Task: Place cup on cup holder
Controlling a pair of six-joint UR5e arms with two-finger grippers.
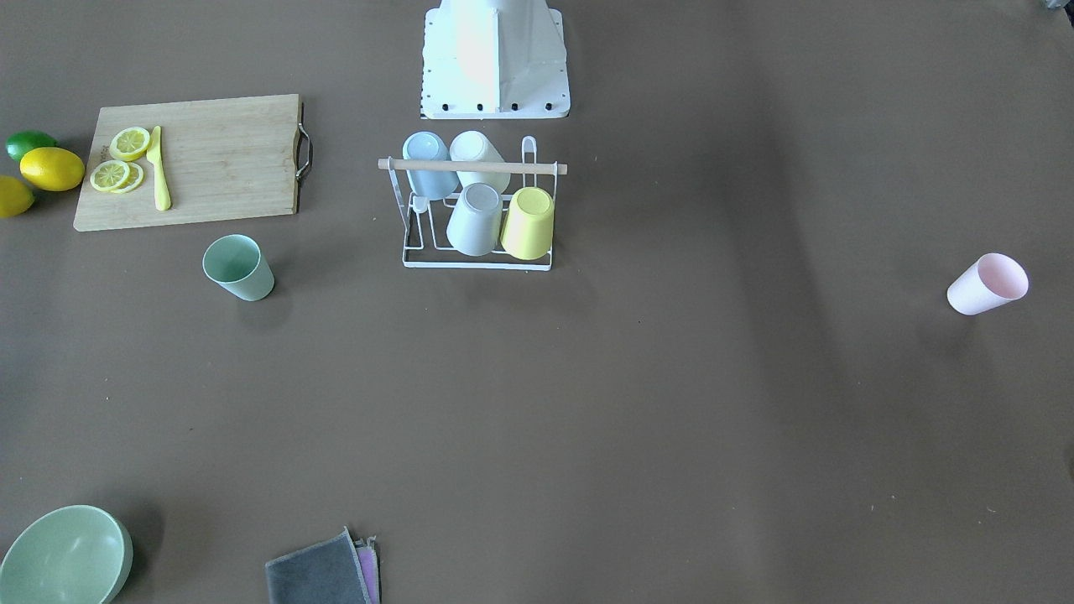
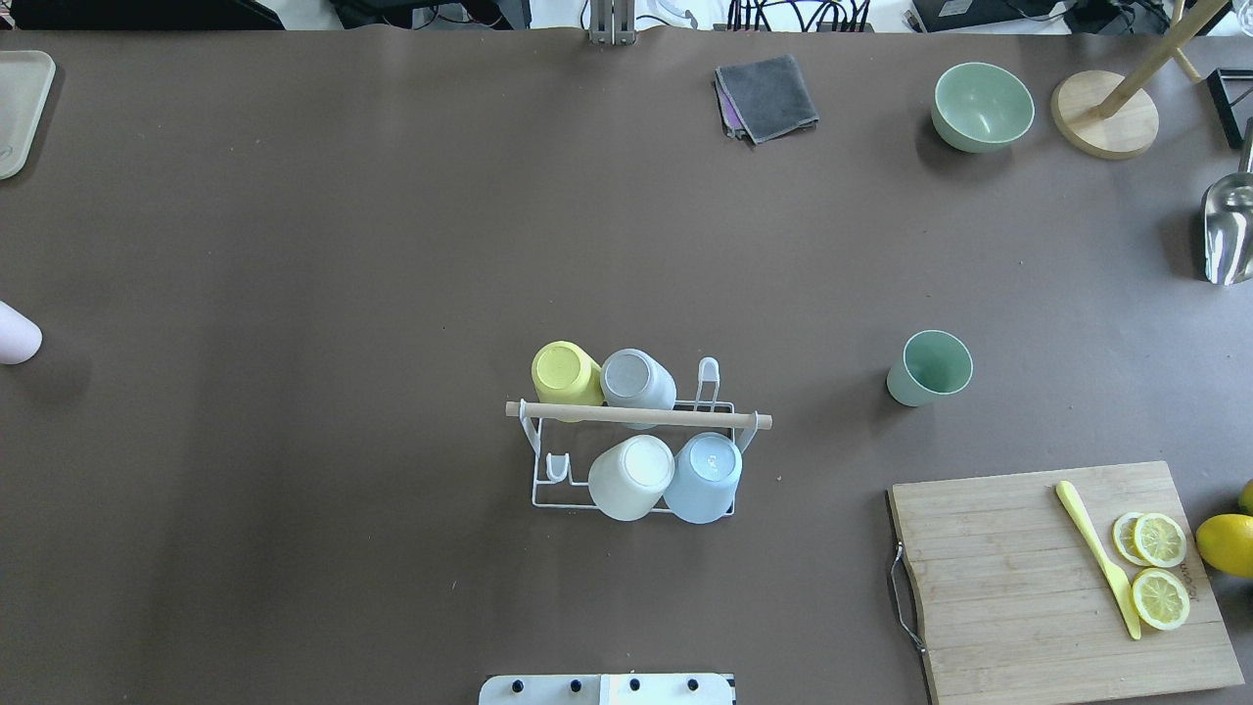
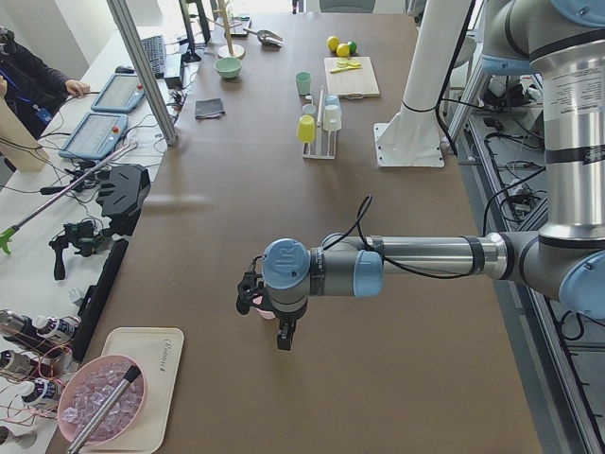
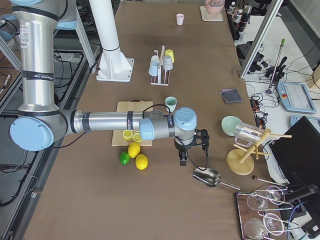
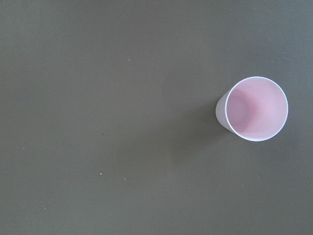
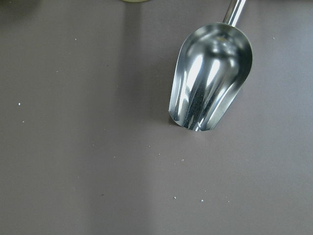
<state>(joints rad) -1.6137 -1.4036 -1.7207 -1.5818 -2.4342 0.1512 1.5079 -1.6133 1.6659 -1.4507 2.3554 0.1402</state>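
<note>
The white wire cup holder (image 2: pixel 544 490) with a wooden rod stands mid-table and holds a yellow, a grey, a white and a blue cup; it also shows in the front view (image 1: pixel 415 252). A green cup (image 2: pixel 930 367) stands upright to its right. A pink cup (image 5: pixel 254 108) stands upright at the table's far left end (image 1: pixel 987 283). My left gripper (image 3: pixel 265 317) hovers above the pink cup; I cannot tell whether it is open. My right gripper (image 4: pixel 192 148) hangs over the table's right end near a metal scoop (image 6: pixel 210 78); I cannot tell whether it is open.
A wooden cutting board (image 2: pixel 1028 578) bears lemon slices and a yellow knife, with lemons and a lime beside it. A green bowl (image 2: pixel 982 106), a grey cloth (image 2: pixel 766 96) and a wooden stand (image 2: pixel 1104 113) sit at the far edge. A tray (image 2: pixel 20 108) lies far left.
</note>
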